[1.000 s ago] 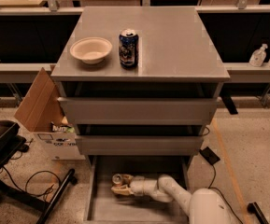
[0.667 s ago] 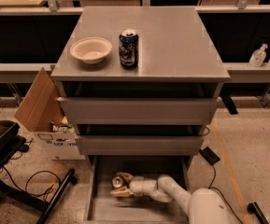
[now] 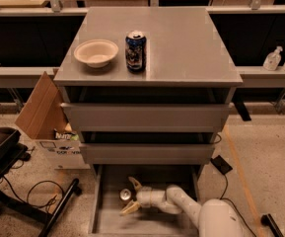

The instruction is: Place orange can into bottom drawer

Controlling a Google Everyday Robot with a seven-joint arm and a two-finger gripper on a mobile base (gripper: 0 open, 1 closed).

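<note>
The bottom drawer [image 3: 107, 221] is pulled out at the foot of the grey cabinet, its flat grey floor showing. The orange can [image 3: 125, 195] stands upright on that floor left of the drawer's middle, its silver top facing up. My gripper [image 3: 130, 196] reaches into the drawer from the right on the white arm. Its fingers [image 3: 133, 183] are spread open on either side of the can, with a gap to the can.
A dark blue can [image 3: 135, 51] and a pale bowl [image 3: 96, 52] sit on the cabinet top. The two upper drawers [image 3: 146, 117] are nearly shut. A cardboard box [image 3: 43, 115] and a chair base with cables [image 3: 28, 196] stand left of the cabinet.
The gripper's fingers have spread further apart around the orange can, which stands on the drawer floor. The arm has barely moved.
</note>
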